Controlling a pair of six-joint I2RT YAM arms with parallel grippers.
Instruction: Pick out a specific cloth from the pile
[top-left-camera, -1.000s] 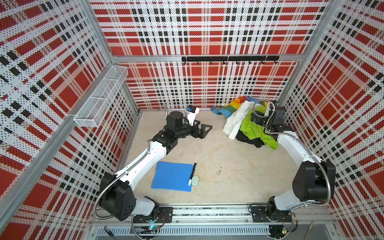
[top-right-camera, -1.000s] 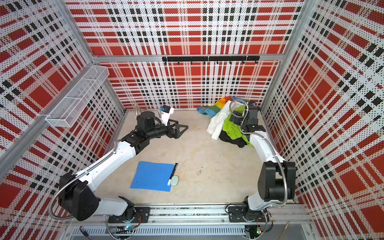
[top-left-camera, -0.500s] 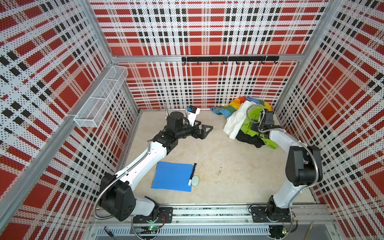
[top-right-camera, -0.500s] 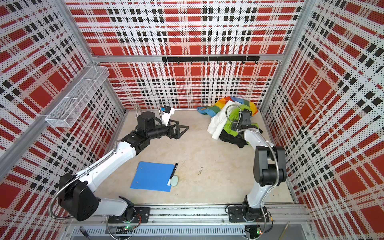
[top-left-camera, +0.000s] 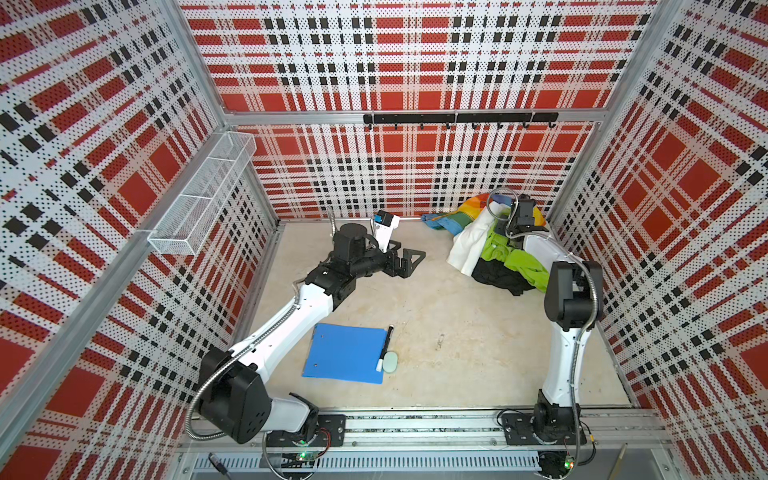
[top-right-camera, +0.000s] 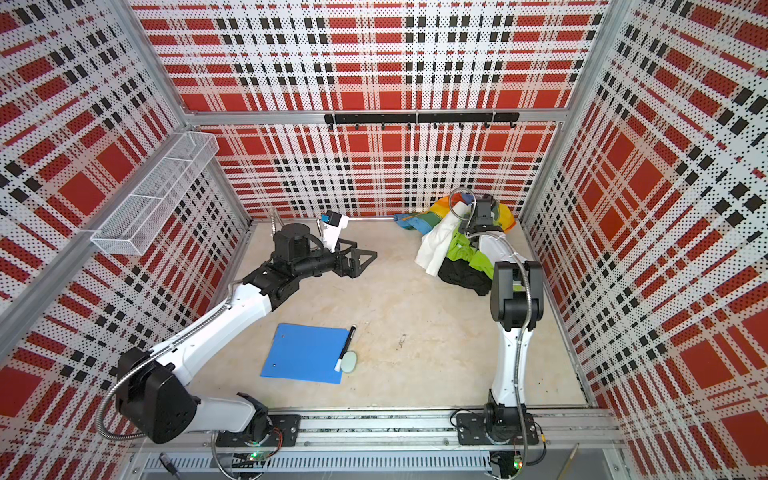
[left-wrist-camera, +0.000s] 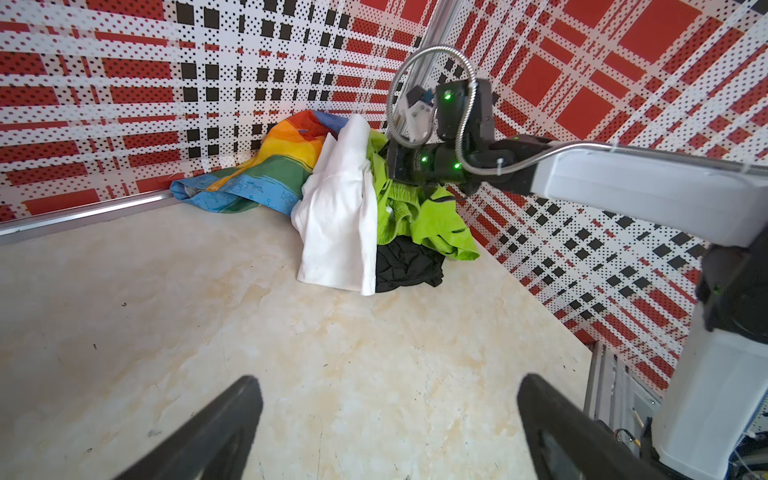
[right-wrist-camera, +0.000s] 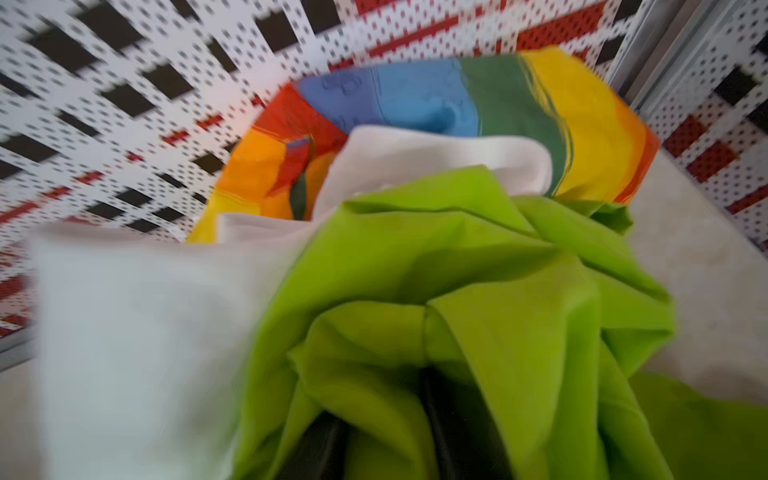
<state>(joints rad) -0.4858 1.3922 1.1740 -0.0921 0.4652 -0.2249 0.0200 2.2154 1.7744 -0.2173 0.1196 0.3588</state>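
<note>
The pile (top-left-camera: 490, 245) (top-right-camera: 457, 249) (left-wrist-camera: 353, 199) lies in the far right corner. It holds a rainbow-striped fabric (right-wrist-camera: 415, 99), a white cloth (top-left-camera: 469, 245) (right-wrist-camera: 124, 332) and a lime-green garment (top-left-camera: 523, 266) (right-wrist-camera: 457, 291). The black cloth (top-left-camera: 496, 276) (top-right-camera: 463, 276) (left-wrist-camera: 405, 266) lies at the pile's near edge, partly under the green and white ones. My right gripper (top-left-camera: 500, 230) (left-wrist-camera: 386, 166) (right-wrist-camera: 386, 415) sits on top of the pile, shut on a fold of the lime-green garment. Left of the pile, my left gripper (top-left-camera: 409, 259) (top-right-camera: 361, 259) (left-wrist-camera: 388, 382) hangs open and empty above the floor.
A blue folder (top-left-camera: 345, 353) lies near the front, with a black pen (top-left-camera: 384, 349) and a pale disc (top-left-camera: 390, 360) at its right edge. A wire basket (top-left-camera: 203, 199) hangs on the left wall. A hook rail (top-left-camera: 457, 119) runs along the back wall. Walls close in the pile on two sides.
The right gripper has shut on the lime-green garment, and the right arm's elbow has swung in toward the pile. The left arm has not moved.
</note>
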